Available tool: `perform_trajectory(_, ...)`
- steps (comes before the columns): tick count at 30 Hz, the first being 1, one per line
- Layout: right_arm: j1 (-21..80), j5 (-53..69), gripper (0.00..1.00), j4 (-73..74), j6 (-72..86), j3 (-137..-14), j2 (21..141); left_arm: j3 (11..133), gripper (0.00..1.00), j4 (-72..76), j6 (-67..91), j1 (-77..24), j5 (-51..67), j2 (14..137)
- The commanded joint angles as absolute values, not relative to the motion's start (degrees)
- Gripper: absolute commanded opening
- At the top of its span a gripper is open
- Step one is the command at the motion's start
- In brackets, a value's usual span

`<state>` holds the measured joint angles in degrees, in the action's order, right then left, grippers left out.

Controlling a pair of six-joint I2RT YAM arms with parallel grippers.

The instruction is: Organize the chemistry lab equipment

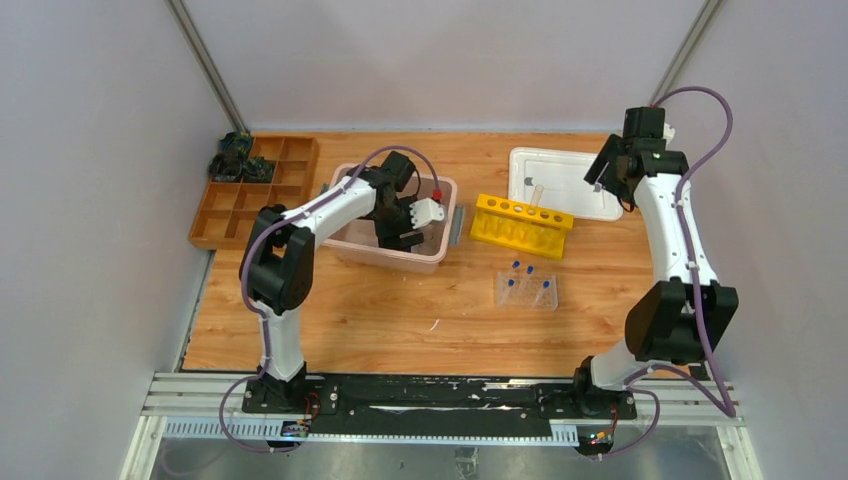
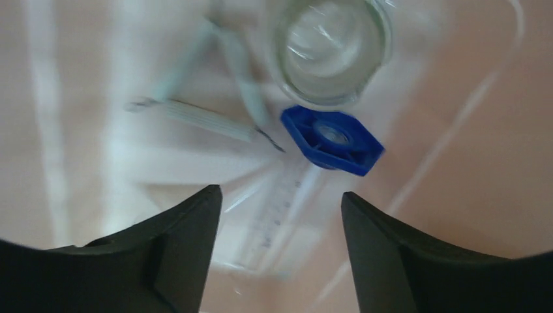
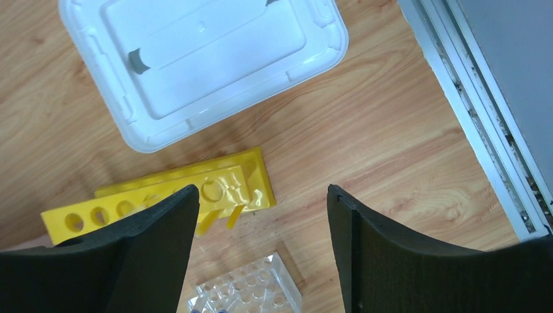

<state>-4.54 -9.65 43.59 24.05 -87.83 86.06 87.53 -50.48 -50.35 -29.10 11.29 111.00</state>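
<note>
Your left gripper [image 2: 280, 212] hangs with its two dark, wedge-shaped fingers spread apart and nothing pinched between them, reaching down into a translucent, pinkish plastic bin [image 1: 345, 247] at the back left of centre of the table [image 1: 400, 325]. On the bin floor below the gap lies a clear glass tube [image 2: 290, 192] with fine printed marks, blurred. At its far end is its blue six-sided foot [image 2: 332, 140], and touching that foot's far edge stands the tiny beaker [image 2: 332, 49], round, glassy and open-mouthed. To the left of those lies the pale triangle [image 2: 202, 119], an outline of thin, pale rods. Your right gripper [image 3: 261, 215] is raised at the back right, its jaws also wide and empty, above bare wood-grain tabletop. Beyond it lies a white, glossy plastic lid [image 3: 202, 65] with rounded corners; nearer, the yellow holed rack [image 3: 225, 189] stands between bin and lid, and the clear vial tray [image 3: 251, 287] lies just in front of the rack, holding small clear blue-capped vials [image 1: 516, 266]. A brown wooden compartment tray [image 1: 262, 195] sits at the far left, and a metal rail [image 3: 469, 111] edges the table on the right
</note>
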Motion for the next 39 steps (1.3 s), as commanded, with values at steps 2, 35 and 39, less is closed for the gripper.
perform_trajectory(2, -6.45, -12.05, 0.75, 43.34, 27.12, -90.01, 92.35, 90.06, 0.79, -47.07, -40.33, -29.36, 15.90, 109.19)
perform_trajectory(35, -5.72, -14.99, 0.62, 35.12, 51.63, -87.31, 115.12, 85.82, 1.00, -71.46, -64.93, -22.24, 17.62, 88.05)
perform_trajectory(39, -5.67, -14.65, 0.60, 33.98, 52.09, -87.85, 116.59, 86.23, 1.00, -71.32, -65.22, -22.24, 17.06, 88.84)
